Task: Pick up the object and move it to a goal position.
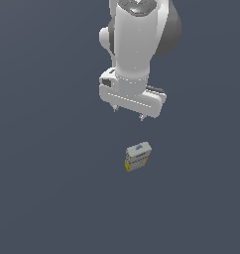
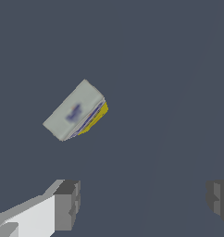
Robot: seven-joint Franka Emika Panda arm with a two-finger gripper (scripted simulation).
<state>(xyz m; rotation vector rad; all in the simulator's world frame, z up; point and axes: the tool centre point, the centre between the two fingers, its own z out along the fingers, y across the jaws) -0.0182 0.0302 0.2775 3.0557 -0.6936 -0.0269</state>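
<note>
The object [image 1: 138, 156] is a small grey-beige box with yellow edging and a blue-purple mark on top. It lies on the dark floor in the exterior view, below and slightly to the exterior view's right of my gripper. My gripper [image 1: 128, 113] hangs above it, open and empty, its two fingertips [image 1: 141, 117] spread wide apart. In the wrist view the box [image 2: 76, 111] lies ahead of the fingers [image 2: 67, 203], apart from them and not between them.
A plain dark grey-blue floor [image 1: 52, 198] fills both views. The white arm [image 1: 137, 44] stands over the upper middle of the exterior view.
</note>
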